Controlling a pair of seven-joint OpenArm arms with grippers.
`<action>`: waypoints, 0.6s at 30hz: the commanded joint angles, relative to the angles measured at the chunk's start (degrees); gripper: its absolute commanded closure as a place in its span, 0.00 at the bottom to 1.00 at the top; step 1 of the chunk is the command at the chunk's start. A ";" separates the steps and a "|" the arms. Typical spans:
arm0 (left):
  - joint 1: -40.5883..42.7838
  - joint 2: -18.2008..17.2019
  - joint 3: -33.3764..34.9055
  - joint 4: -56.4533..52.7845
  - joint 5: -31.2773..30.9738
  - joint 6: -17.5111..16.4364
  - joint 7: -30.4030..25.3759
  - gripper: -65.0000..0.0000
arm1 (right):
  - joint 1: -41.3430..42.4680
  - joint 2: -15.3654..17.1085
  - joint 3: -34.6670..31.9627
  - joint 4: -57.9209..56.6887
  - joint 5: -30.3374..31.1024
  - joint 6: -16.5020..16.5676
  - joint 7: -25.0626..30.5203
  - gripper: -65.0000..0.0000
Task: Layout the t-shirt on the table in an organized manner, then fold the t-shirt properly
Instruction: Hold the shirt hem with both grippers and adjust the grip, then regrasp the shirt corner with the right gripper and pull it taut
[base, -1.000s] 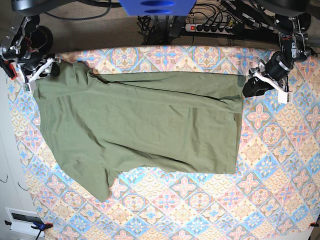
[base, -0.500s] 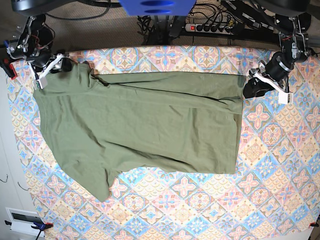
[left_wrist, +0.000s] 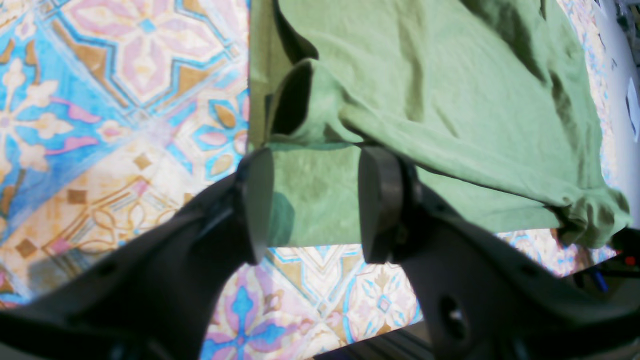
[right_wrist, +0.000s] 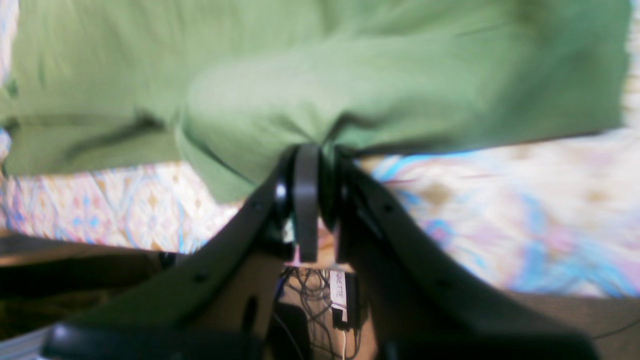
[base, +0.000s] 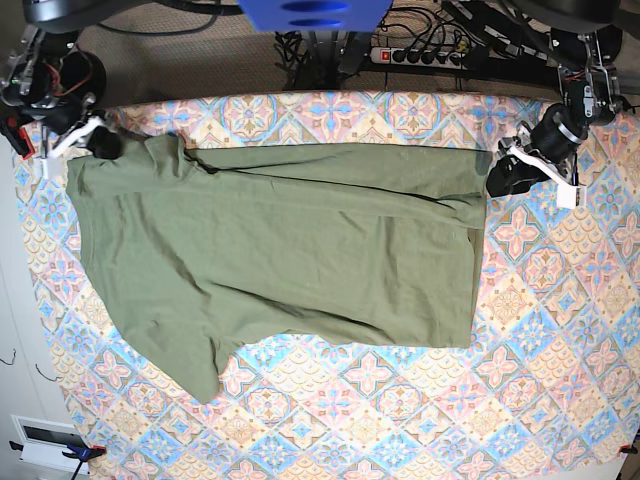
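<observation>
The olive-green t-shirt (base: 290, 250) lies spread across the patterned table (base: 400, 420), hem to the right, sleeve and shoulder to the left. At the shirt's far right corner my left gripper (base: 500, 172) stands open. In the left wrist view its fingers (left_wrist: 257, 200) straddle the hem corner of the t-shirt (left_wrist: 450, 90), and the fabric lies flat on the table (left_wrist: 125, 100) between them. My right gripper (base: 100, 143) sits at the shirt's far left corner. In the blurred right wrist view this gripper (right_wrist: 322, 165) is shut on a pinched bunch of the t-shirt (right_wrist: 320, 65).
A power strip with cables (base: 420, 55) lies beyond the table's far edge, beside a blue object (base: 310, 12). Bare patterned cloth shows in front of the shirt and along the right side (base: 560, 330). The table's left edge runs close to the right arm.
My right gripper has shifted around the shirt's far left corner and closed on the fabric there, tugging that corner slightly. The left gripper has stayed where it was, still open.
</observation>
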 joint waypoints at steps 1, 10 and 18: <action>-0.10 -0.84 -0.40 0.76 -0.89 -0.41 -0.80 0.58 | -0.08 1.00 1.85 0.87 1.07 0.44 -0.17 0.94; -0.19 -0.58 1.36 0.76 -0.63 -0.41 -0.80 0.58 | 11.61 1.00 5.36 1.04 3.97 0.44 -3.07 0.94; -0.19 -0.58 1.36 0.85 -0.71 -0.41 -0.80 0.58 | 24.27 0.83 -2.29 -5.11 1.77 0.44 -2.46 0.94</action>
